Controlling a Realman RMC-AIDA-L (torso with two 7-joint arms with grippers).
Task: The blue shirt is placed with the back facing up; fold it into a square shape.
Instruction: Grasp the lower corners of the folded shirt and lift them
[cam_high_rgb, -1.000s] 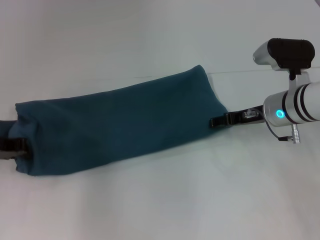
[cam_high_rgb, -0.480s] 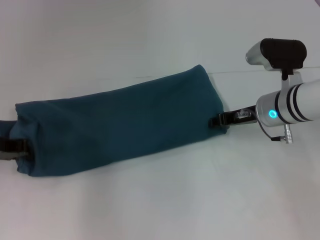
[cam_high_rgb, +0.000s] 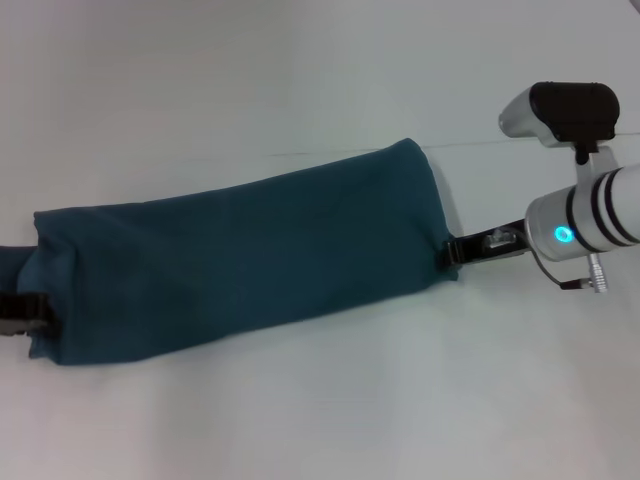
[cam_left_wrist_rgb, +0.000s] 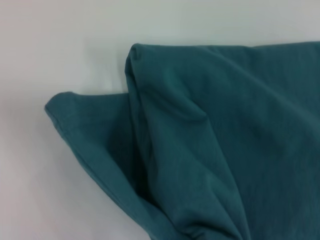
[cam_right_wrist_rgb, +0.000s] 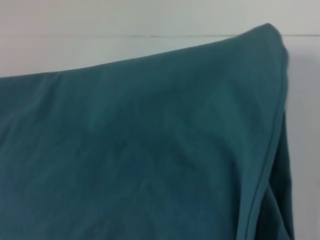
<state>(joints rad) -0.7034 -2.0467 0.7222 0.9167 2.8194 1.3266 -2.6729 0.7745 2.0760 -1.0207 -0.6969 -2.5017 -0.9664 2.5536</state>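
White matte surface (cam_high_rgb: 300, 420) carries the blue shirt (cam_high_rgb: 240, 255), soft knit folded into a long tilted band; left tool (cam_high_rgb: 22, 312) clamped on its left end; right tool (cam_high_rgb: 462, 250) closing on right edge.

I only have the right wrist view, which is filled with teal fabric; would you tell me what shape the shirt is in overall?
Observer: In the head view the shirt is a long narrow band lying across the white table, not yet a square.
Operator: Thanks. Where is my right tool?
Observer: The right tool is at the band's right end, on its edge.
Operator: And the left one?
Observer: The left tool is at the band's left end, at the head view's edge; the left wrist view shows a loose flap with a stitched hem sticking out there.
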